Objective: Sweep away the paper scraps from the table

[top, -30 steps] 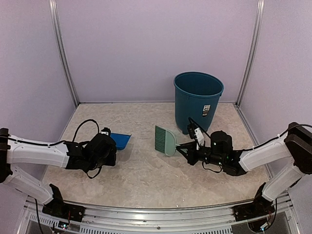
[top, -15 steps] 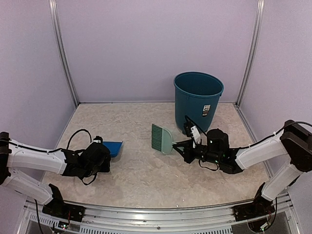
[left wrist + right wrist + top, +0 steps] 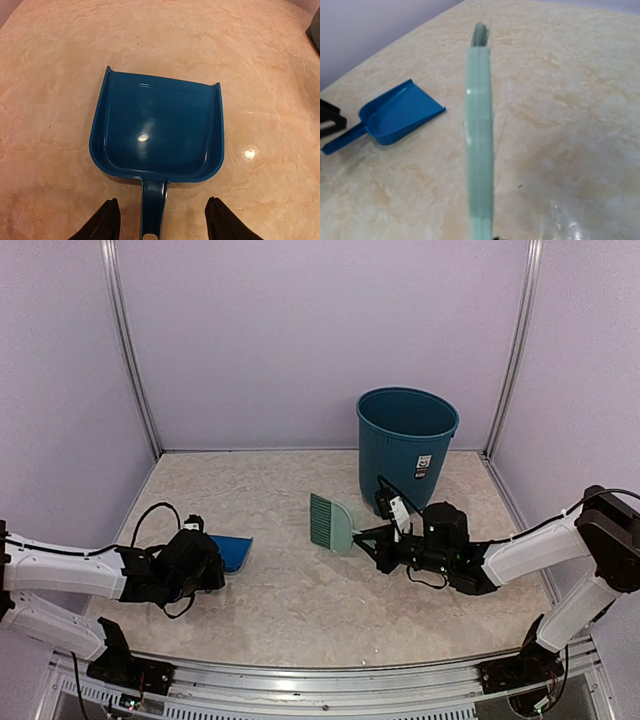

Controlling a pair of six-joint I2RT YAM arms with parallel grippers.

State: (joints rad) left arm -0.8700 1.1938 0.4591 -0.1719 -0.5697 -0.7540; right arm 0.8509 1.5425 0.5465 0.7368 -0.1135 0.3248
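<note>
No paper scraps show on the beige table [image 3: 280, 610] in any view. The blue dustpan [image 3: 232, 552] lies flat on the table at the left, and it is empty in the left wrist view [image 3: 157, 132]. My left gripper [image 3: 210, 562] stands open just left of it. Its two black fingertips [image 3: 107, 222] are well apart on either side of the dustpan handle [image 3: 152, 210] and do not touch it. My right gripper [image 3: 372, 540] is shut on the handle of the pale green hand brush [image 3: 330, 523], which it holds on edge above the table middle [image 3: 479, 125].
A tall blue-green waste bin [image 3: 405, 445] stands at the back right, just behind the right arm. Lilac walls enclose the table on three sides. A silver rail [image 3: 320, 680] runs along the near edge.
The left gripper carried the dustpan down and leftward, then opened and let go of its handle. The right arm shifted the brush slightly left, then held still.
</note>
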